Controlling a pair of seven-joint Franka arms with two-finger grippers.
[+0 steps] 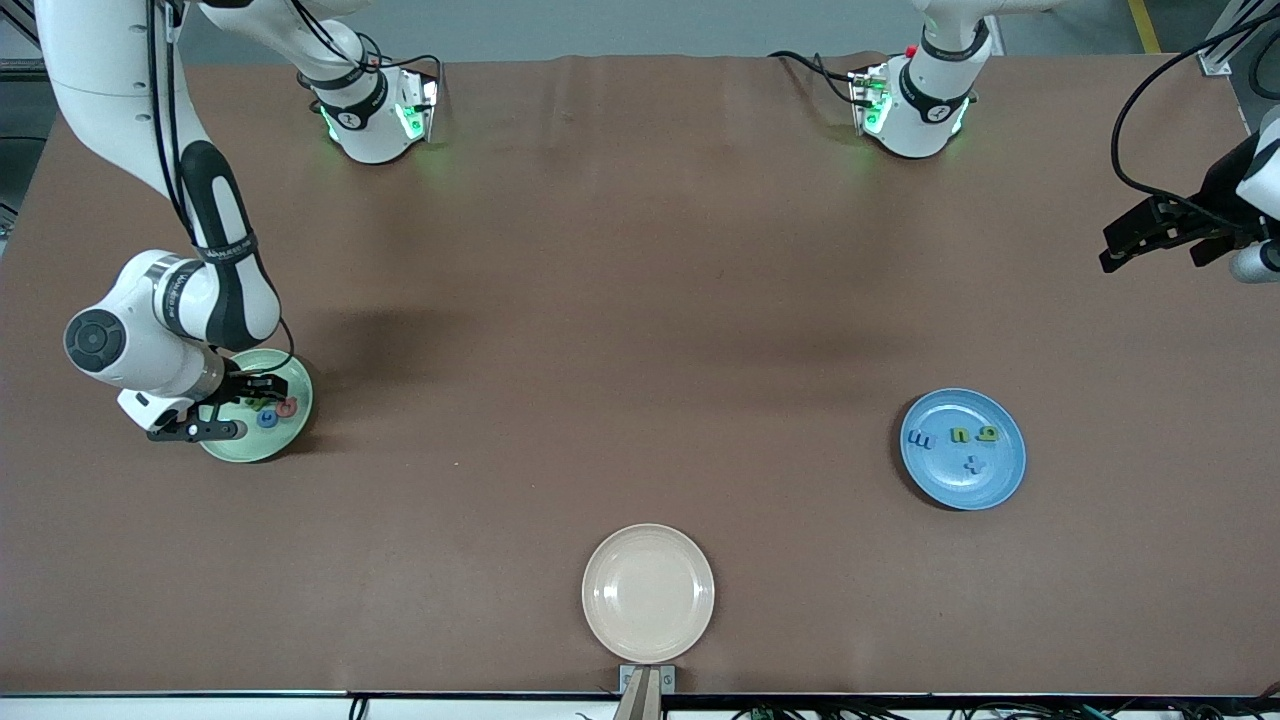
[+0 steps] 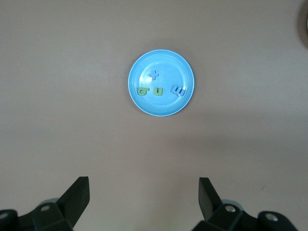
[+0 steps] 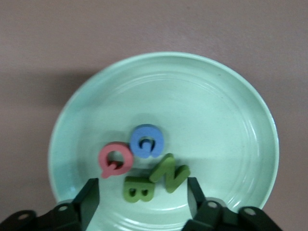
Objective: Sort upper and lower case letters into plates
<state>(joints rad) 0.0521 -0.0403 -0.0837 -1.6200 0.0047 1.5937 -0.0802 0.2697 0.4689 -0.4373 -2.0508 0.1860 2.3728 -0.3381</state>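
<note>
The pale green plate (image 1: 250, 448) lies toward the right arm's end of the table. In the right wrist view the plate (image 3: 202, 106) holds a red Q (image 3: 115, 160), a blue G (image 3: 147, 141), a green B (image 3: 138, 188) and a green N (image 3: 169, 173) that leans on the B. My right gripper (image 1: 240, 408) hangs open just over the plate, its fingers on either side of the B and N, holding nothing (image 3: 142, 199). The blue plate (image 1: 965, 485) holds several small lower-case letters (image 2: 158, 91). My left gripper (image 1: 1152, 250) is open and empty, high over the table's end (image 2: 143, 187).
A cream-beige plate (image 1: 648, 592) lies empty near the front edge, midway along the table. The two arm bases (image 1: 375, 120) (image 1: 915, 110) stand along the edge farthest from the front camera. The brown table top (image 1: 620, 330) is bare between the plates.
</note>
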